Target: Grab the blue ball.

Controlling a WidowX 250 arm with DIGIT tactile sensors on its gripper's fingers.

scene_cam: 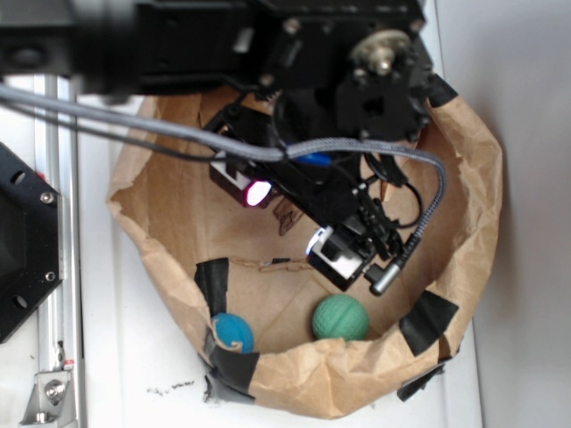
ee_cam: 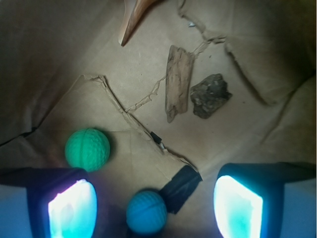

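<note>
claw (ee_cam: 155, 198): wide open, empty
blue ball (ee_cam: 146, 211): between fingers, nearer left
tip: centre, descend, avoid green ball (ee_cam: 87, 149)

The small, round, matte teal-blue ball (scene_cam: 233, 333) (ee_cam: 146, 211) lay on the brown paper floor, against black tape, near the green ball.

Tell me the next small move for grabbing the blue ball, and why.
Probably lower the gripper straight down, then close. In the wrist view the blue ball already sits between the open fingers, a little nearer the one on the picture's left, while the green ball lies outside them. Black tape touches the ball, so descend gently.
</note>
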